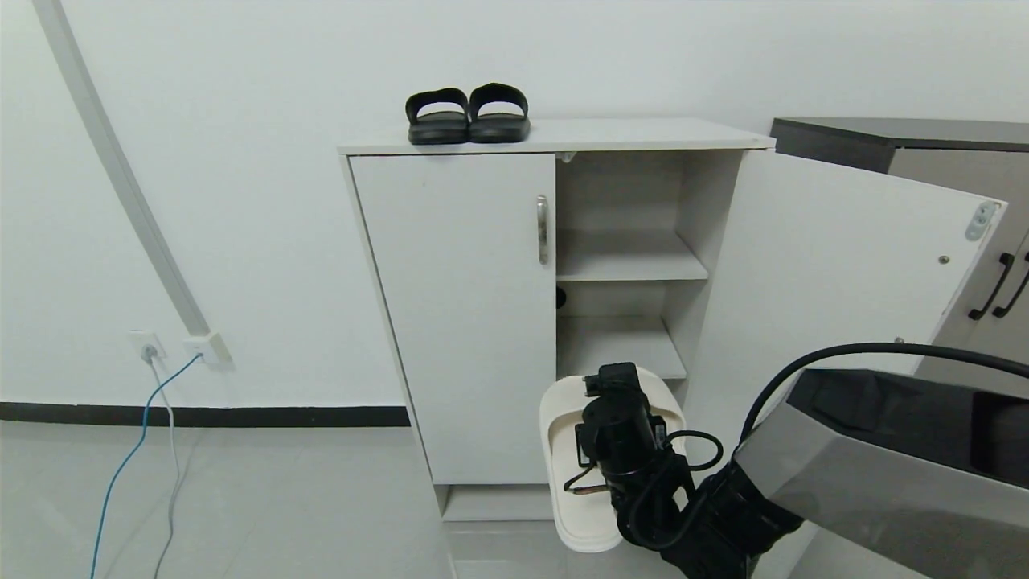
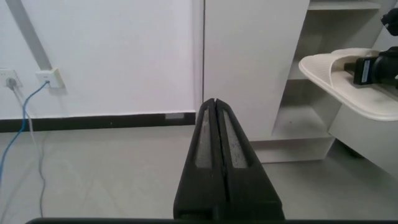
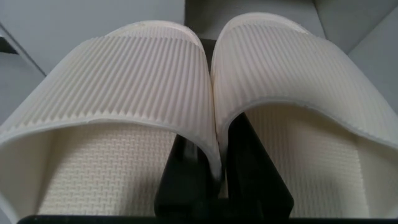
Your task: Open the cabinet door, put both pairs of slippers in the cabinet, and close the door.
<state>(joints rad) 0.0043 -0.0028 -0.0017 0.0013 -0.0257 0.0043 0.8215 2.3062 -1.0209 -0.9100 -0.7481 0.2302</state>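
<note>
1. Jaws of the right gripper (image 3: 213,169) pinch the white slippers (image 3: 155,81) by their two inner strap edges, so the pair hangs side by side.
2. Just beyond those jaws stands the cabinet (image 1: 643,135). Its right door (image 1: 828,265) is swung wide and its left door (image 1: 454,314) is shut. The held pair sits in front of the open half, near the lower shelf (image 1: 619,346).
3. Black slippers (image 1: 468,115) rest on the cabinet top, well above the right jaws, over the shut door.
4. Left gripper (image 2: 214,112) has its jaws pressed together, with the floor (image 2: 112,168) beyond. The held pair is well apart from them, off to one side.
</note>
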